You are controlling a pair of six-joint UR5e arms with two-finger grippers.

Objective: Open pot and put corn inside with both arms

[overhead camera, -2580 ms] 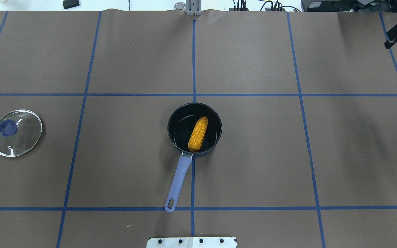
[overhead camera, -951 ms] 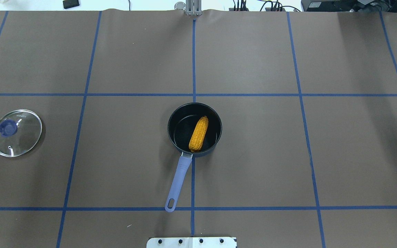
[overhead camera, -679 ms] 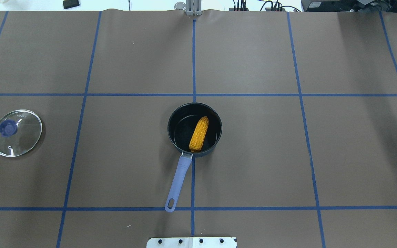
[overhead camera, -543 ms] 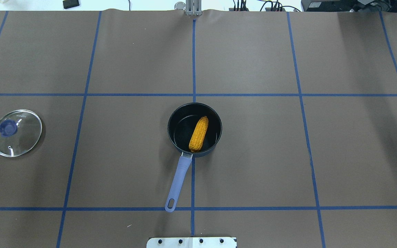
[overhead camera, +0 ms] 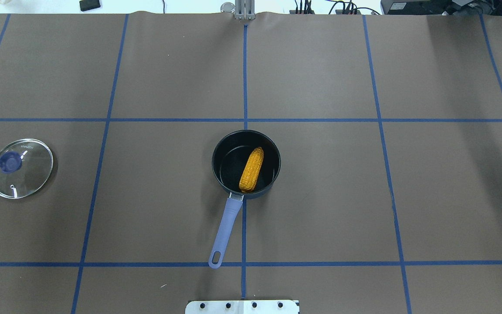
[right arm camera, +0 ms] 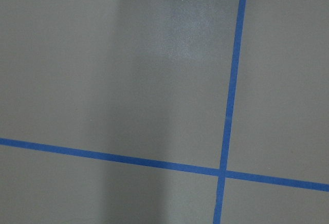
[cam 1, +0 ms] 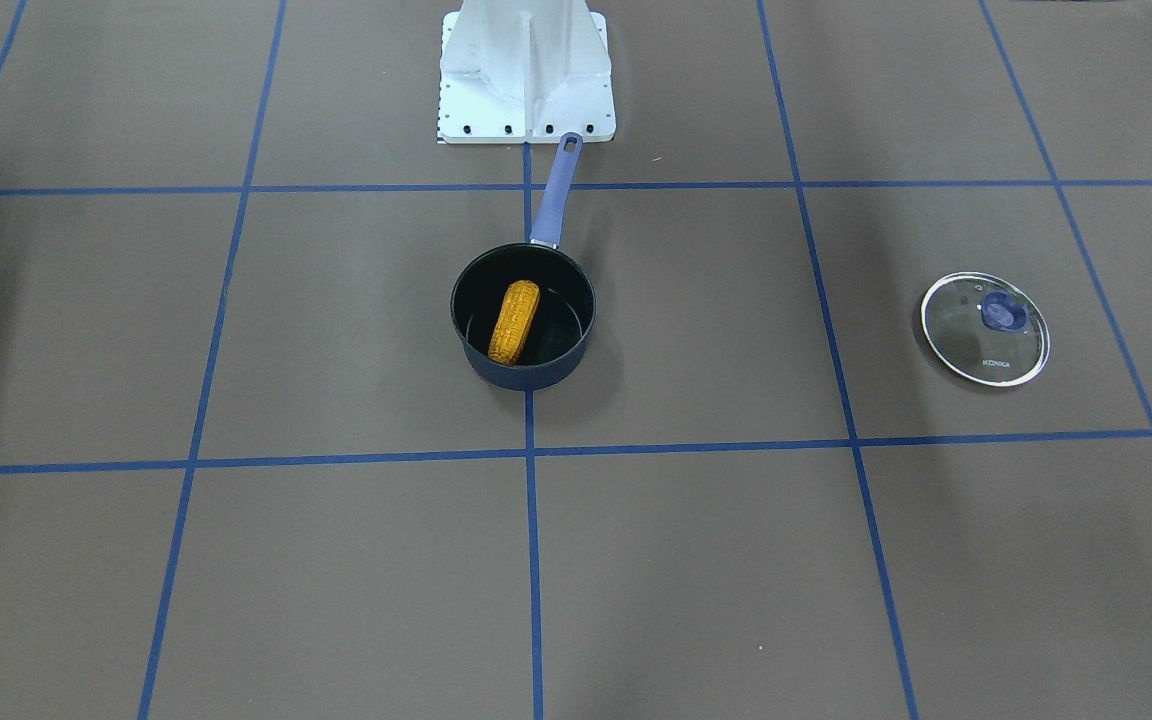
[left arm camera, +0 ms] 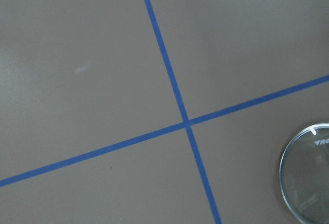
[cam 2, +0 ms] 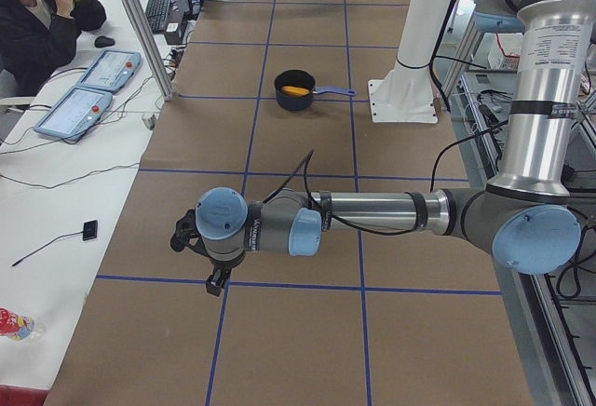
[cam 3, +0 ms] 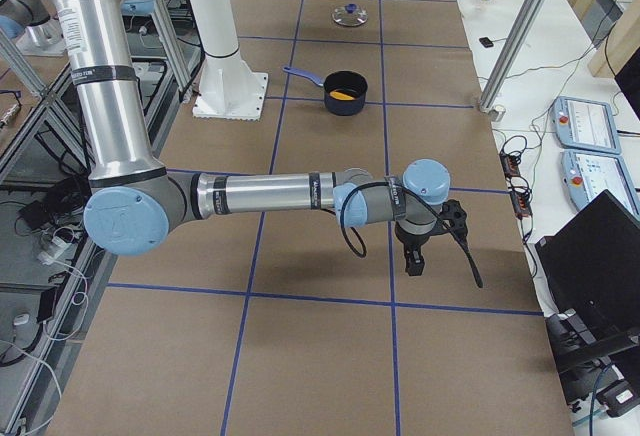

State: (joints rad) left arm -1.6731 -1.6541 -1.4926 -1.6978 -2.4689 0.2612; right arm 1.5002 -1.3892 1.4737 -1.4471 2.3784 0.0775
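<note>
The yellow-orange corn (overhead camera: 251, 170) lies inside the open dark pot (overhead camera: 214, 153) at the table's middle; it also shows in the front-facing view (cam 1: 515, 321). The pot's purple handle (overhead camera: 227, 226) points toward the robot base. The glass lid (overhead camera: 28, 174) with a blue knob lies flat on the table far to the left, but to the right in the front-facing view (cam 1: 986, 345). The left gripper (cam 2: 196, 264) shows only in the exterior left view, above the table's left end. The right gripper (cam 3: 437, 244) shows in the exterior right view, above the right end, and at the top edge of the exterior left view. I cannot tell whether either is open or shut.
The robot's white base pedestal (cam 1: 526, 70) stands just behind the pot handle. Brown paper with blue tape lines covers the table. An edge of the lid (left arm camera: 308, 183) shows in the left wrist view. A person and control tablets (cam 2: 79, 108) are beside the table.
The right gripper, at the overhead view's top right edge 2.6 s ago, has left that view. Pot, corn and lid have not moved.
</note>
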